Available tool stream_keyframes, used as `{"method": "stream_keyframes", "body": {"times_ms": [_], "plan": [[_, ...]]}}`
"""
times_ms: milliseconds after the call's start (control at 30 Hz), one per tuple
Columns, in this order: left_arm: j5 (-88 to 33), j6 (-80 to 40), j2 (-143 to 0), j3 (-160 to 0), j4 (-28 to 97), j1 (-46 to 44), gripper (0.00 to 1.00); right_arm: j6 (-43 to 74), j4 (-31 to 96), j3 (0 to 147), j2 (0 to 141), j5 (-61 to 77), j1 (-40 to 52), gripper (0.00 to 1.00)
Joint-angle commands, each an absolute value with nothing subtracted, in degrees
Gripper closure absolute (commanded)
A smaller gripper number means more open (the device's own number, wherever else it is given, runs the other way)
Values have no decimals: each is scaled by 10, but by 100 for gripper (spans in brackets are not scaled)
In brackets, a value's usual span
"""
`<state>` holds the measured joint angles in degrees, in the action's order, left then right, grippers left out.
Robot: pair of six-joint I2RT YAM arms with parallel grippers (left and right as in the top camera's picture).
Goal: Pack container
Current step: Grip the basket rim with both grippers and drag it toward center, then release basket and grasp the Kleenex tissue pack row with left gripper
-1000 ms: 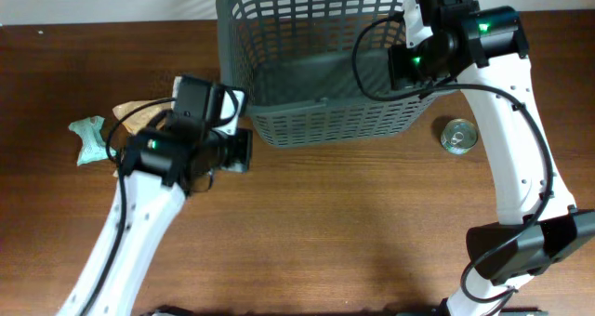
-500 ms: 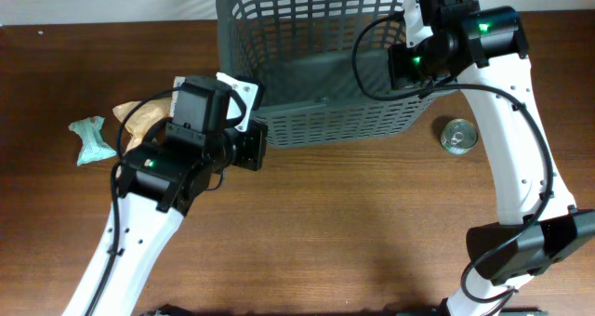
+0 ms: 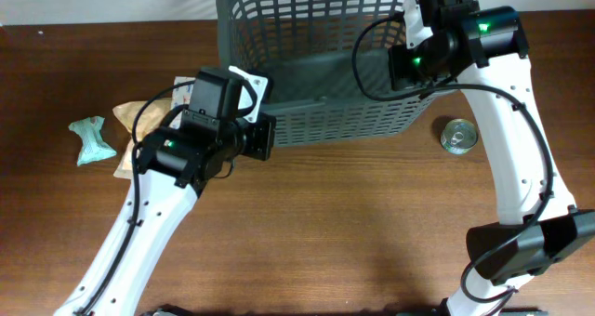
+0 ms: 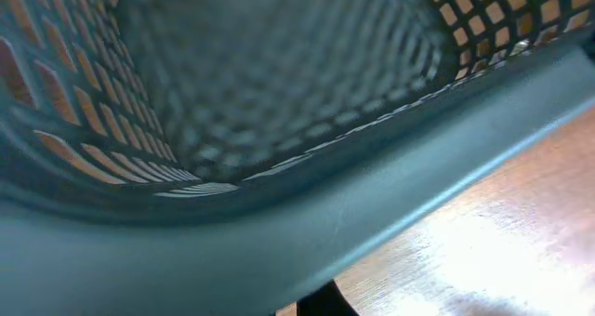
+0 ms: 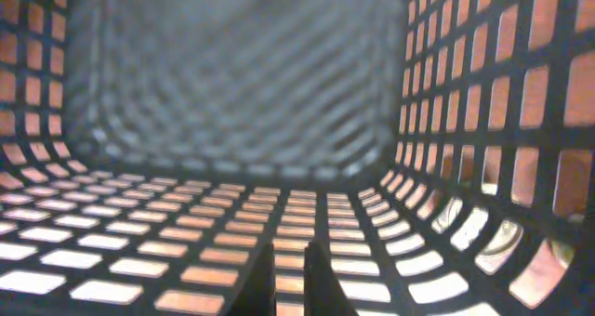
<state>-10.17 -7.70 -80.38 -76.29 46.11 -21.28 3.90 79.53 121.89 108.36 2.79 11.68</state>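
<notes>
The container, a large dark grey lattice basket, stands at the back middle of the table. My left gripper is at its front left corner. In the left wrist view the thick rim crosses the frame, and only one dark fingertip shows below it, over the wood. My right gripper is at the basket's right side. In the right wrist view its fingertips are close together, with nothing seen between them, over the basket's lattice.
A small round tin can stands right of the basket and shows through the lattice. A teal packet and a tan bag lie on the table at the left, behind my left arm.
My left gripper has moved right, from near the tan bag to the basket's front left corner. The right arm and the basket have not moved.
</notes>
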Motion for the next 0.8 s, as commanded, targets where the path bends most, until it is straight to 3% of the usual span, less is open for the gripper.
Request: {"method": "stream_keyframes", "body": {"times_ms": [0, 500, 767], "plan": [[-69, -70, -806, -770, 455, -213, 98, 39, 806, 1216, 1065, 12, 116, 96], [-54, -67, -806, -770, 431, -167, 98, 39, 838, 1216, 1064, 13, 116, 96], [-53, -67, -798, -771, 458, -167, 98, 39, 784, 1223, 1064, 14, 116, 96]]}}
